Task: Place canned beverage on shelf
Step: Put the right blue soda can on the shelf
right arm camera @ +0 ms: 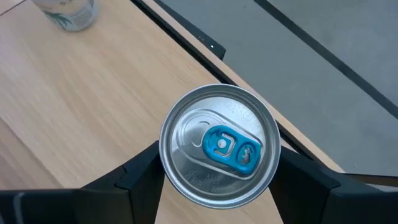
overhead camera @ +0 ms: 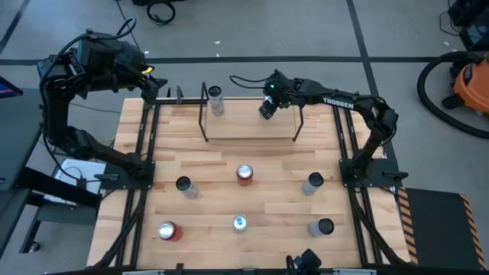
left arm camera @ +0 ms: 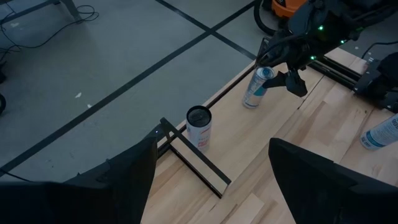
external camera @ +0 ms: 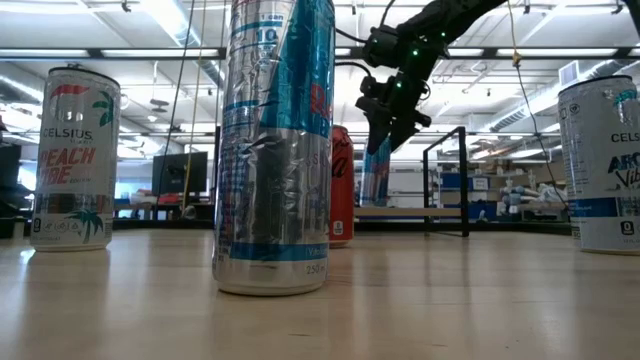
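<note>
Straddling a blue-tabbed can (right arm camera: 219,145) on the shelf (overhead camera: 248,126), the right hand (overhead camera: 267,109) spreads wide near "TROSSEN" lettering (overhead camera: 337,101)

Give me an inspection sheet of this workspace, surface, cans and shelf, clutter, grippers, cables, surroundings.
Surface: butcher-block table, light wood, no spills seen.
Job's things: shelf at the far edge; one can stands at its left end; a blue-tab can stands upright on the shelf between the right gripper's fingers; six more cans stand on the table, among them red cans with silver tops.
Clutter: nothing seen.
Grippers: right gripper over the shelf, fingers either side of the blue-tab can's top; left gripper raised off the table's far left corner, open, empty.
Cables: loose cables on the floor.
Surroundings: vacuum on the floor at right.
</note>
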